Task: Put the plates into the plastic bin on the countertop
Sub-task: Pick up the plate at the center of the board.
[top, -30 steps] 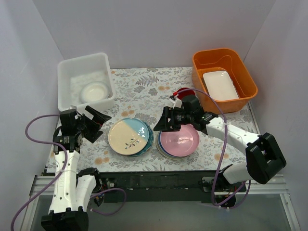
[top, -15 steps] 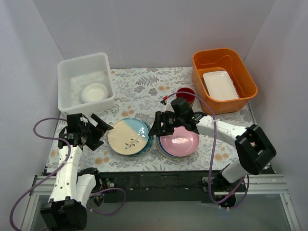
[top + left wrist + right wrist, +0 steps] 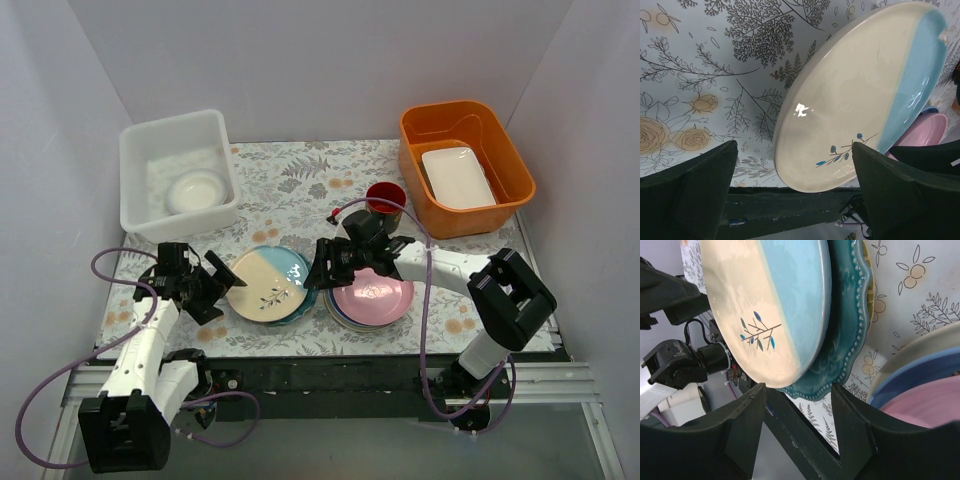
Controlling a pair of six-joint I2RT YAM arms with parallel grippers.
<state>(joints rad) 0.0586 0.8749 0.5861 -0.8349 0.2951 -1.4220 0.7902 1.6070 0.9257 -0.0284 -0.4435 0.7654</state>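
Note:
Two stacks of plates sit near the front of the countertop (image 3: 300,185). The left stack has a cream-and-light-blue plate (image 3: 268,284) (image 3: 860,95) (image 3: 770,305) on top of a teal plate (image 3: 845,340). The right stack is topped by a pink plate (image 3: 372,292) (image 3: 935,405). My left gripper (image 3: 220,288) (image 3: 795,200) is open at the cream plate's left rim. My right gripper (image 3: 318,268) (image 3: 800,415) is open, its fingers straddling the right rim of the left stack. The plastic bin (image 3: 135,165) at the back left holds a cream plate (image 3: 197,190).
An orange tub (image 3: 510,150) at the back right holds a white rectangular dish (image 3: 457,177). A dark red mug (image 3: 385,196) stands just behind the right arm. The black front edge of the table (image 3: 330,368) runs close below both stacks.
My left gripper came down and right to the cream plate's left rim. My right gripper slid left from over the pink stack to the left stack's right edge, its jaws narrowing.

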